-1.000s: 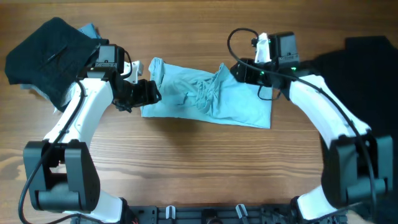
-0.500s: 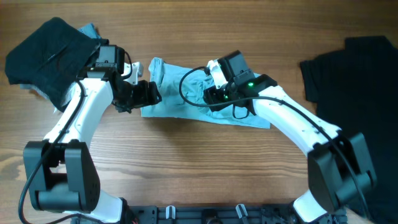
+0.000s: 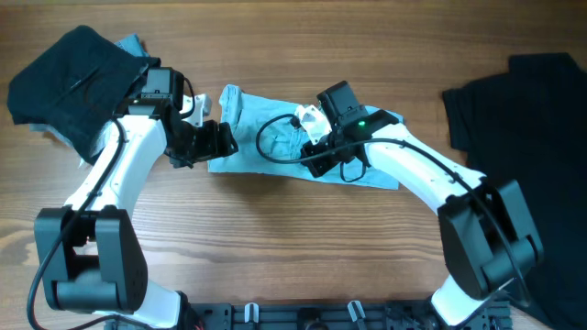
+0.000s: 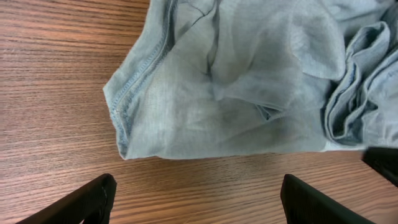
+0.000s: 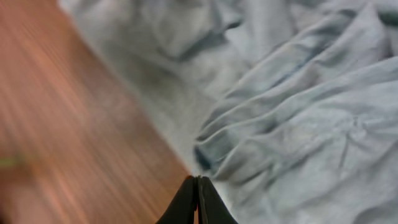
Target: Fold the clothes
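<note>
The left jaws are spread wide over the bench [image 4: 56,56], just off the blue shirt [image 4: 236,81] at its 9 o'clock end. The right jaws are pressed together, tips down at a wrinkled fold near the shirt's 6 o'clock edge. The shirt lies bunched mid-bench. A black shirt [image 3: 523,119] lies flat at 3 o'clock, a dark bundle [image 3: 73,73] at 10 o'clock.

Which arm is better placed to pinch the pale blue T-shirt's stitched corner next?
Likely left: left gripper is open facing the pale blue T-shirt's stitched corner; right gripper is shut over the bunched middle.
</note>
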